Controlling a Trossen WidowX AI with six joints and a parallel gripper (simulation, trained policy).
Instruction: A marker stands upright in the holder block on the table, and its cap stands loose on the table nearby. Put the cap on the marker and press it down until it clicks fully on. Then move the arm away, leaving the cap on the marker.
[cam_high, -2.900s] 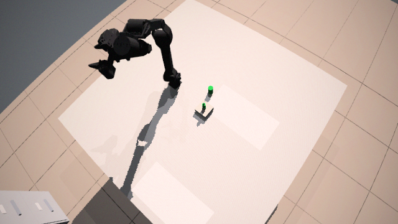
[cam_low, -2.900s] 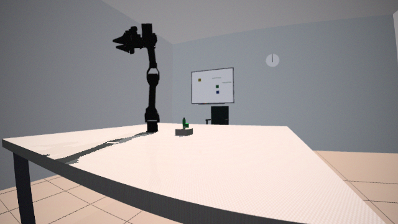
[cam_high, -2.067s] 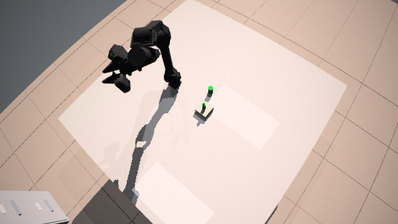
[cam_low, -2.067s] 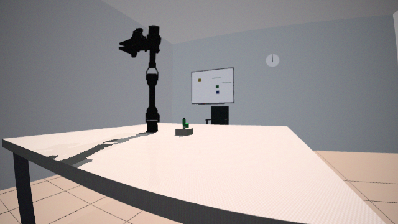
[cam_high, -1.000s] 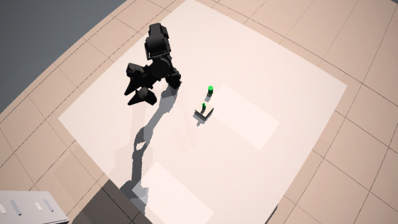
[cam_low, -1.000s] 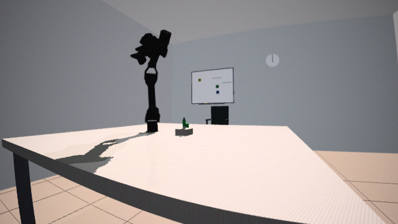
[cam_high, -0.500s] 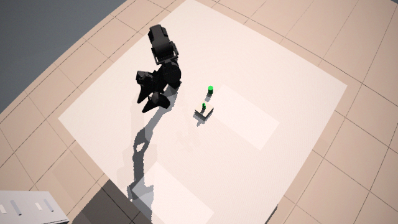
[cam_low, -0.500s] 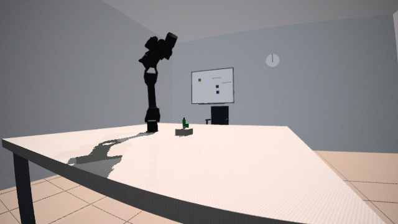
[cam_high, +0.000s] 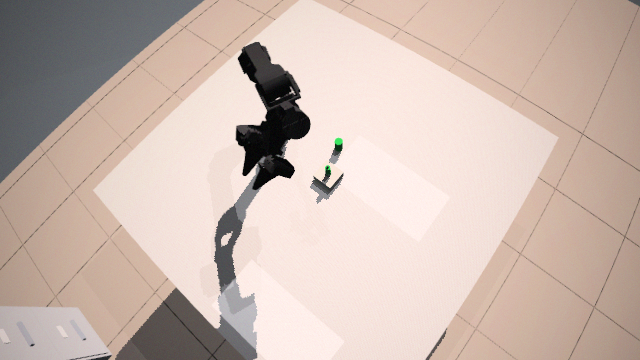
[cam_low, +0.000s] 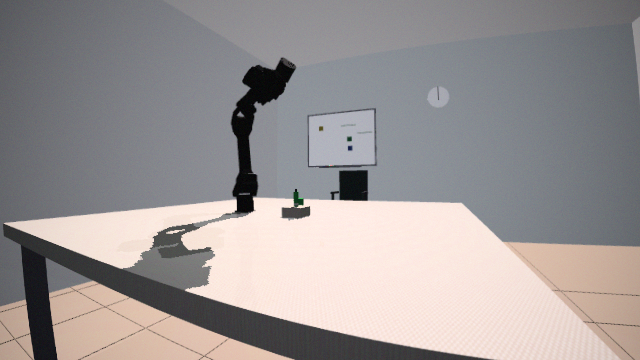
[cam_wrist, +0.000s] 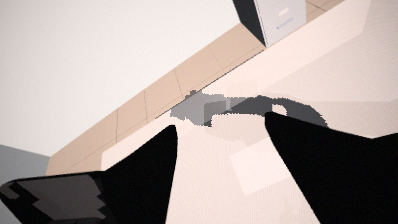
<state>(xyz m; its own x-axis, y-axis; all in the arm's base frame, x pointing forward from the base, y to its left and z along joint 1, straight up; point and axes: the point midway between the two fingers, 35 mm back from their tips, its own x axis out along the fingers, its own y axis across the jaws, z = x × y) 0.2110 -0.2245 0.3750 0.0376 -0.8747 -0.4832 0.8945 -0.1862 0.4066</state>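
Observation:
The marker (cam_high: 327, 170) (cam_low: 296, 197) stands upright in the small pale holder block (cam_high: 334, 176) (cam_low: 296, 213), green with a dark tip in the exterior view. The green cap (cam_high: 338, 144) (cam_low: 300, 202) stands loose on the table beside the block, apart from the marker. In the exterior view the cap shows partly behind the marker and block. My gripper (cam_high: 250, 181) (cam_wrist: 220, 124) is open with nothing between its fingers. It is high above the table, to the left of the block in the top view. Neither marker nor cap shows in the wrist view.
The table (cam_high: 450, 150) (cam_low: 400, 275) carries the arm's dark shadow and paler light patches. A grey cabinet (cam_high: 50, 325) (cam_wrist: 282, 22) stands on the floor past the table edge. A whiteboard (cam_low: 335, 150) and a dark chair (cam_low: 354, 185) are in the background.

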